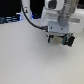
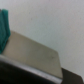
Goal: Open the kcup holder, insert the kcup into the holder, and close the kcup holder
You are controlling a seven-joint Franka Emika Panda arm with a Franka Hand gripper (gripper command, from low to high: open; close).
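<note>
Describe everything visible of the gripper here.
The gripper hangs below a white, boxy wrist body, dark fingers pointing down over the white table. A black cable curves to it from the exterior view's left. Blur hides whether it is open or holds anything.

Pale, plain tabletop (image 1: 25, 60) fills foreground; dark blurred clutter (image 1: 10, 17) along far edge (details unreadable).

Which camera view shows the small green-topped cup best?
The wrist view: a green piece, likely the small whitish cup's green top, shows at the frame edge, cut off and blurred. The exterior view shows only a small teal-green patch at the pincer, beside dark blurred shapes.
</note>
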